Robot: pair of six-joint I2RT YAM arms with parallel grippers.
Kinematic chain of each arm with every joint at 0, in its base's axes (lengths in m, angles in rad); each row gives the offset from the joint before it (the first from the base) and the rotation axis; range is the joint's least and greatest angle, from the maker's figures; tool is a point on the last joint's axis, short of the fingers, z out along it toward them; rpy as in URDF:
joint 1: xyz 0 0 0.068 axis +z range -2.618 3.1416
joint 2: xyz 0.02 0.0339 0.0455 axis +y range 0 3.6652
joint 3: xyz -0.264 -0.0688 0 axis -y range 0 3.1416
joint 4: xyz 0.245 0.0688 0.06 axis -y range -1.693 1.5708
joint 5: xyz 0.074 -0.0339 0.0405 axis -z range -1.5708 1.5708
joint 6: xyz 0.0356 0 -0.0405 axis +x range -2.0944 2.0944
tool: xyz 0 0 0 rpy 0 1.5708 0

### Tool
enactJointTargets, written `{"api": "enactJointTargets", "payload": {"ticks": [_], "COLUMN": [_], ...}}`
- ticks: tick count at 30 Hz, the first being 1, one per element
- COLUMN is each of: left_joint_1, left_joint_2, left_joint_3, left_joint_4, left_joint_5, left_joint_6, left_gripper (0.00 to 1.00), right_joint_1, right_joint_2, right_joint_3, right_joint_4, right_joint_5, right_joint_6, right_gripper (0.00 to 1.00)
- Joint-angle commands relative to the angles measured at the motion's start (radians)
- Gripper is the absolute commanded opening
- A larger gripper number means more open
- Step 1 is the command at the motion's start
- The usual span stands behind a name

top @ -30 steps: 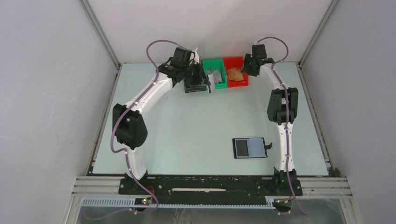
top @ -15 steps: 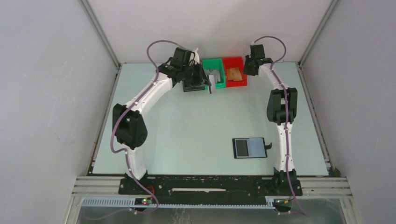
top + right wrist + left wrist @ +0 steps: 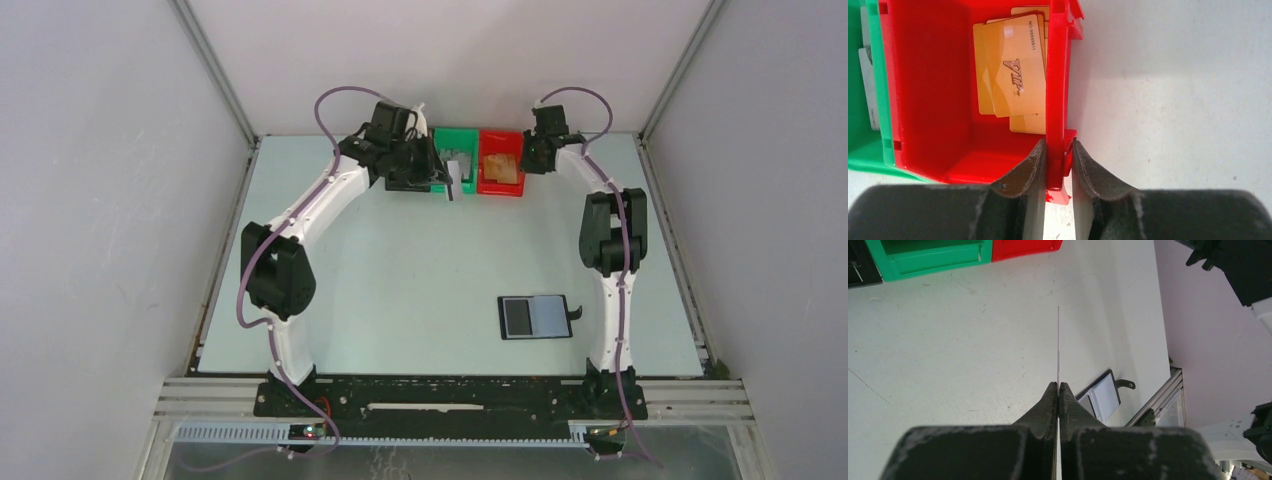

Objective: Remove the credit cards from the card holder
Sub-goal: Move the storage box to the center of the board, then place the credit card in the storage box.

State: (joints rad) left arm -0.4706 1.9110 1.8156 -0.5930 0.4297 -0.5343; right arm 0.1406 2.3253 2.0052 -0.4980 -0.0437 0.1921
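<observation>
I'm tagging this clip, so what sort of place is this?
Probably a robotics lab test cell: two white-and-black robot arms mounted on an aluminium frame, plain grey panel walls around a pale table, a green plastic bin beside a red plastic bin.

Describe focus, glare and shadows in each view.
Top view: even light, hardly any shadow, all sharp. Left wrist: the card in the left tool shows edge-on, a thin bright line. Right wrist: print on the orange cards is crisp, with a small glare spot; the red bin shadows the table on its right.
</observation>
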Motion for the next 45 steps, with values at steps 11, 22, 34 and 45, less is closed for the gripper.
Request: {"api": "enactJointTargets", "payload": {"ticks": [11,22,34,45], "left_joint_1": [0.008,0.007,0.000,-0.032], "left_joint_2": [-0.018,0.039,0.181,0.373], "left_joint_3": [0.032,0.070,0.247,0.479], "left_joint_4": [-0.115,-0.245,-0.361,-0.466], "left_joint_5": [-0.089,-0.097,-0.226,-0.426], "left_joint_6": [0.049,0.099,0.092,0.024], "left_gripper": [0.00,0.00,0.00,0.00], "right_joint_1": [0.042,0.065,0.109,0.100], "right_joint_2": [-0.252,-0.372,-0.467,-0.673], "right_joint_3": [-0.321,-0.473,-0.539,-0.725], "right_joint_4": [0.025,0.042,0.057,0.081], "right_joint_5": [-0.083,-0.133,-0.057,0.001], "right_joint_6": [-0.120,-0.106,-0.060,0.079], "right_gripper": [0.00,0.00,0.73,0.79]}}
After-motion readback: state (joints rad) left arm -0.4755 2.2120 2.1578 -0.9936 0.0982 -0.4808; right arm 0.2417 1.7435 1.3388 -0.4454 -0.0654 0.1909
